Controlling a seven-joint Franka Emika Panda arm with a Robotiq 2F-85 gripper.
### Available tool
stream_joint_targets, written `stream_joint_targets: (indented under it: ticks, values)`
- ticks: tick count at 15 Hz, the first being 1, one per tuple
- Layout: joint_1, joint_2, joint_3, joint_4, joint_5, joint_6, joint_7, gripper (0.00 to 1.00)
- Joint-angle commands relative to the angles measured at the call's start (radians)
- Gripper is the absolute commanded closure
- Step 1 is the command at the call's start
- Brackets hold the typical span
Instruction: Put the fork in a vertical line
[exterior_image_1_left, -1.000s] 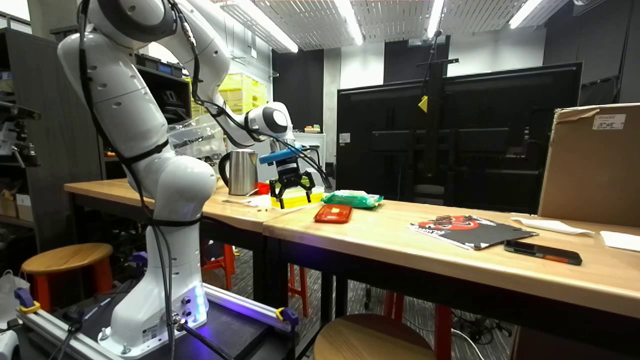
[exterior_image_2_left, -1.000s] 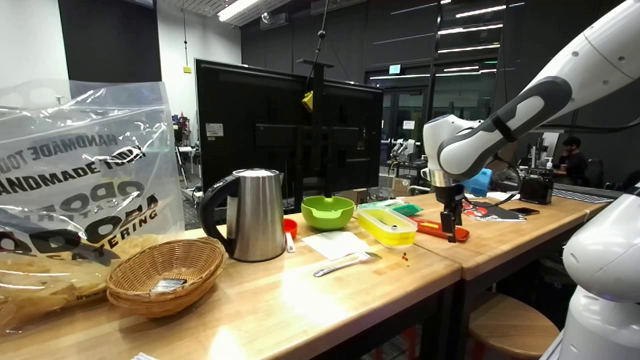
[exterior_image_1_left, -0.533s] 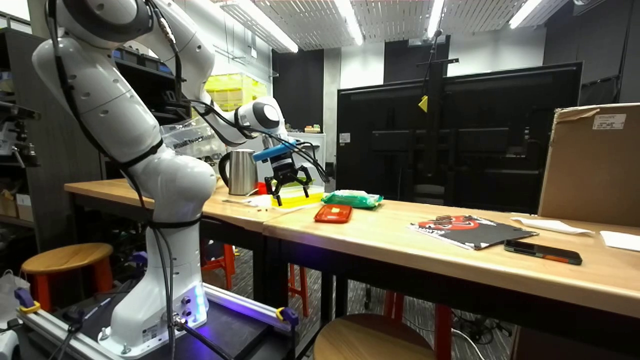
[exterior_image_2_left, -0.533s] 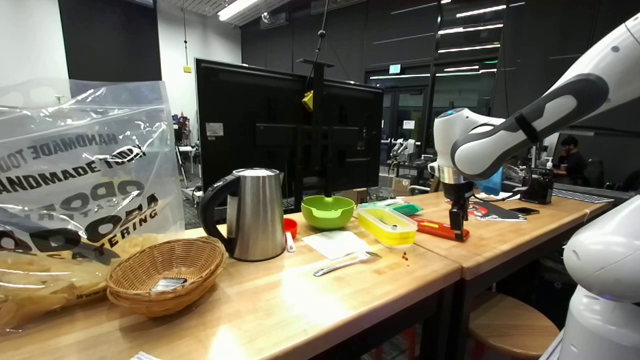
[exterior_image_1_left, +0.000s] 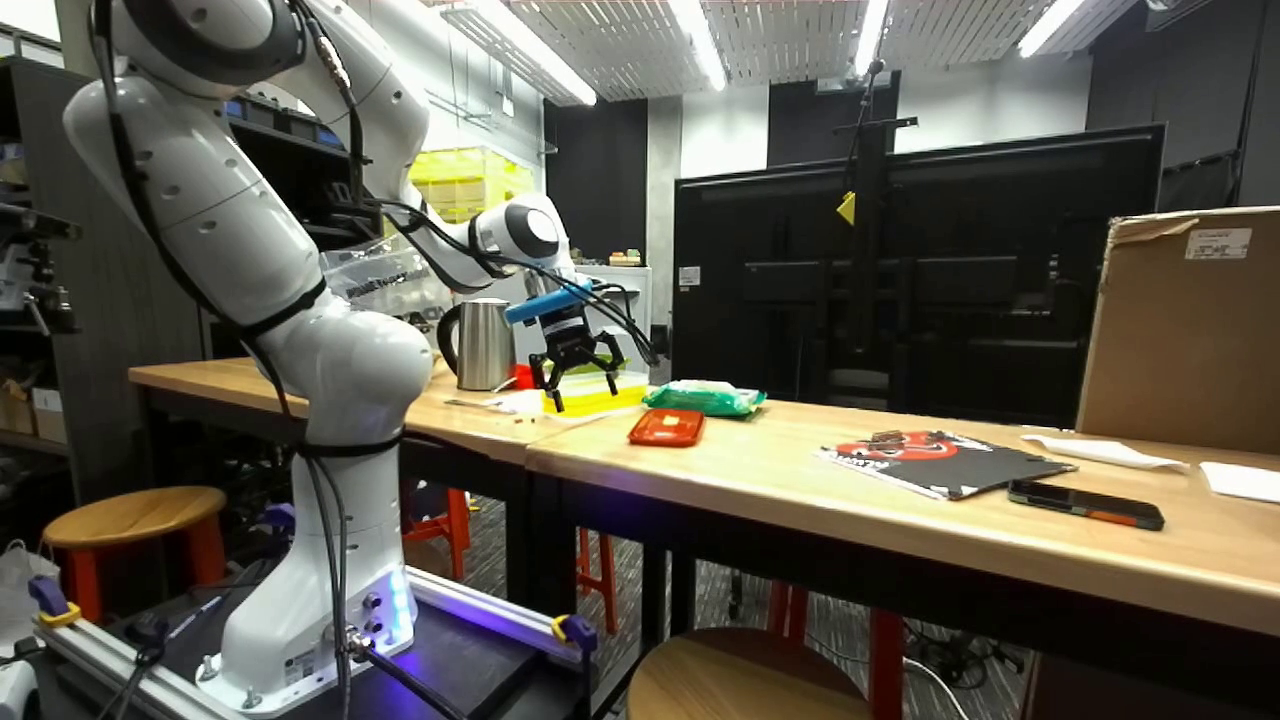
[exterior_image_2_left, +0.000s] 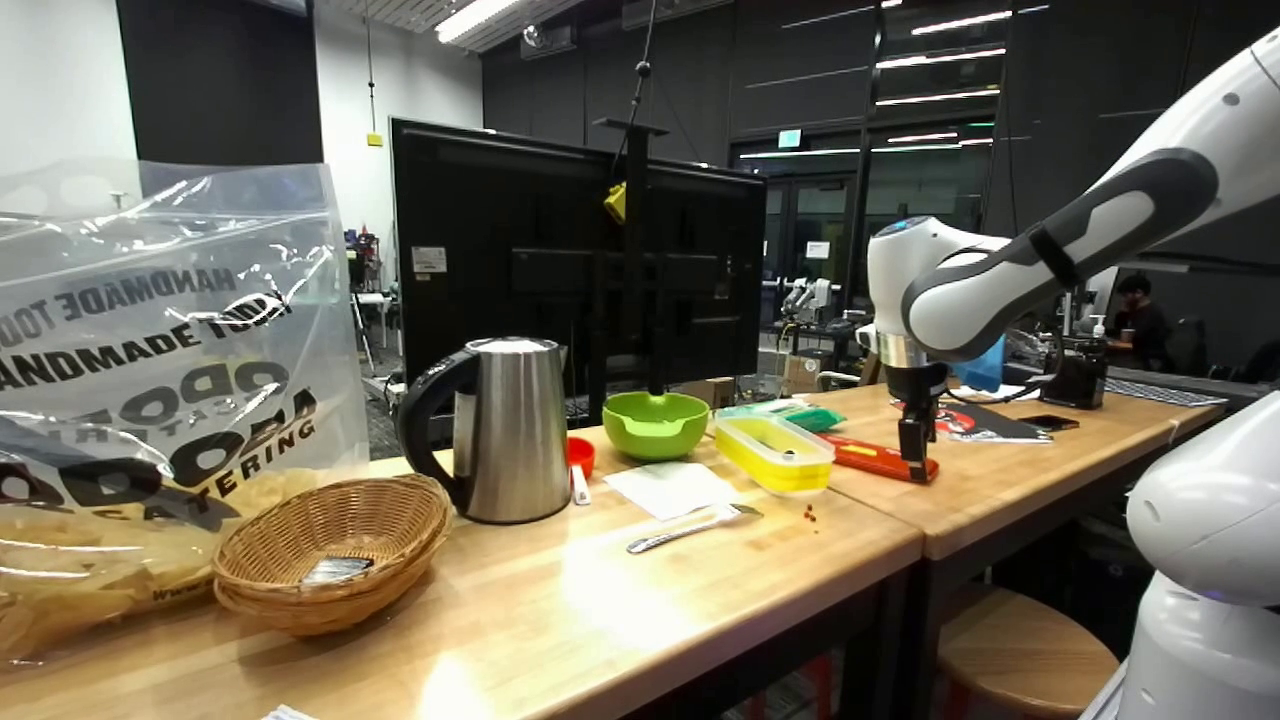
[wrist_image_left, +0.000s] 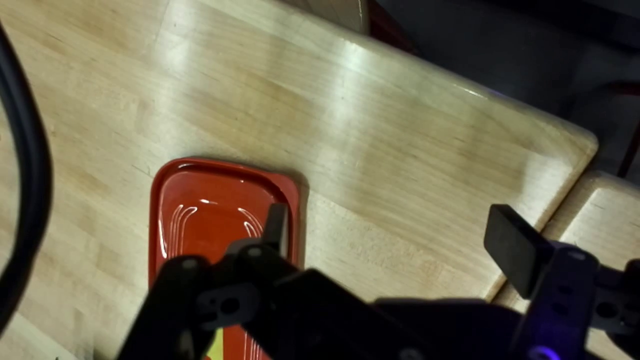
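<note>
A silver utensil (exterior_image_2_left: 668, 538) lies flat on the wooden table, slanted beside a white napkin (exterior_image_2_left: 660, 485). It also shows small in an exterior view (exterior_image_1_left: 472, 403). Its head is too small to tell as a fork. It is out of the wrist view. My gripper (exterior_image_2_left: 917, 475) is open and empty above the table, well away from the utensil, near the red tray (exterior_image_2_left: 875, 459). In the wrist view the open gripper (wrist_image_left: 392, 235) has one finger over the edge of the red tray and bare wood between the fingers.
A yellow container (exterior_image_2_left: 785, 472) and a green bowl (exterior_image_2_left: 655, 430) stand behind the utensil. A steel kettle (exterior_image_2_left: 520, 440), a red cup (exterior_image_2_left: 580, 452) and a wicker basket (exterior_image_2_left: 400, 570) stand further along. A green packet (exterior_image_1_left: 705, 400) lies behind the red tray.
Over the first half second my gripper shifted slightly back toward the robot's base and tilted a little. It stays open. Since then nothing has visibly moved.
</note>
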Motion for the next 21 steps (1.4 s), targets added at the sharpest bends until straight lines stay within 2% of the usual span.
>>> stream_joint_targets:
  ticks: [1,5,10,13,17,21]
  values:
    - [0.001,-0.001,0.0,0.002,0.001,-0.004,-0.001,0.0]
    - [0.001,-0.001,0.0,0.002,0.001,-0.004,-0.001,0.0]
    - [0.026,-0.011,0.01,0.004,-0.102,0.063,-0.111,0.0]
    - [0.069,-0.011,-0.007,0.009,-0.131,0.13,-0.2,0.0]
    - [0.149,-0.004,-0.053,0.01,-0.082,0.246,-0.349,0.0]
    - [0.248,-0.012,-0.095,0.01,0.045,0.272,-0.555,0.0]
